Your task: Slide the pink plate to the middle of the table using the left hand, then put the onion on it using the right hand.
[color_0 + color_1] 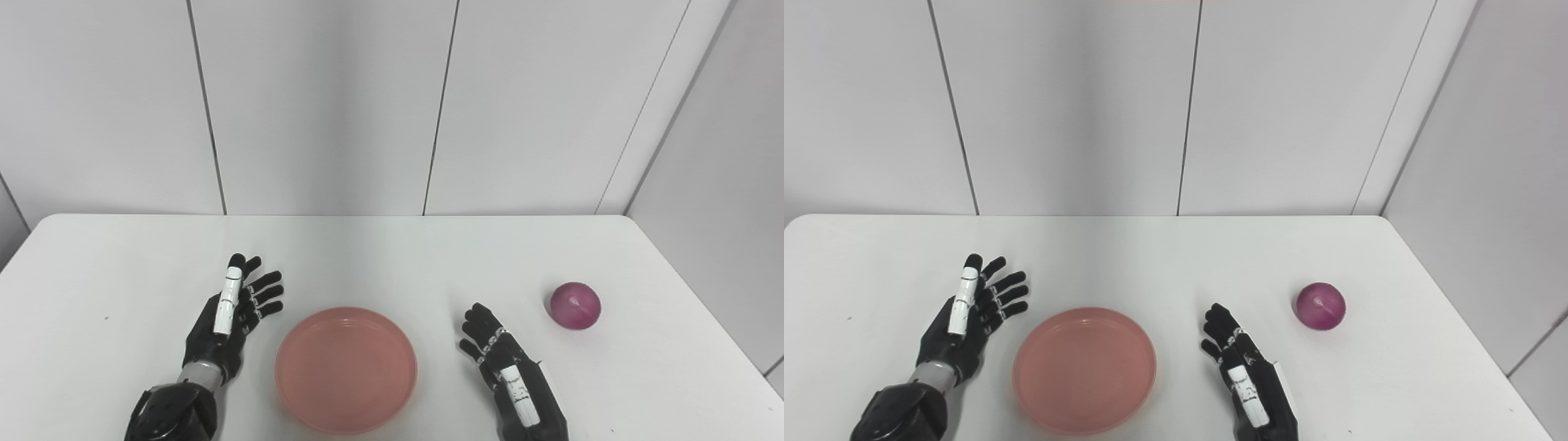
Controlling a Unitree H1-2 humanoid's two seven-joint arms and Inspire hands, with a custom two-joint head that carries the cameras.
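Observation:
The pink plate (346, 369) lies empty on the white table (380, 257), near the front edge at about the middle. My left hand (236, 315) rests open just left of the plate, fingers spread and pointing up and right, not touching it. My right hand (511, 376) is open to the right of the plate, fingers pointing up and left, holding nothing. The purple-red onion (574, 305) sits on the table to the right, a short way beyond my right hand. The onion also shows in the right eye view (1320, 306).
White wall panels stand behind the table's far edge. The table's right edge runs diagonally close to the onion, with a grey wall panel (723, 184) beyond it.

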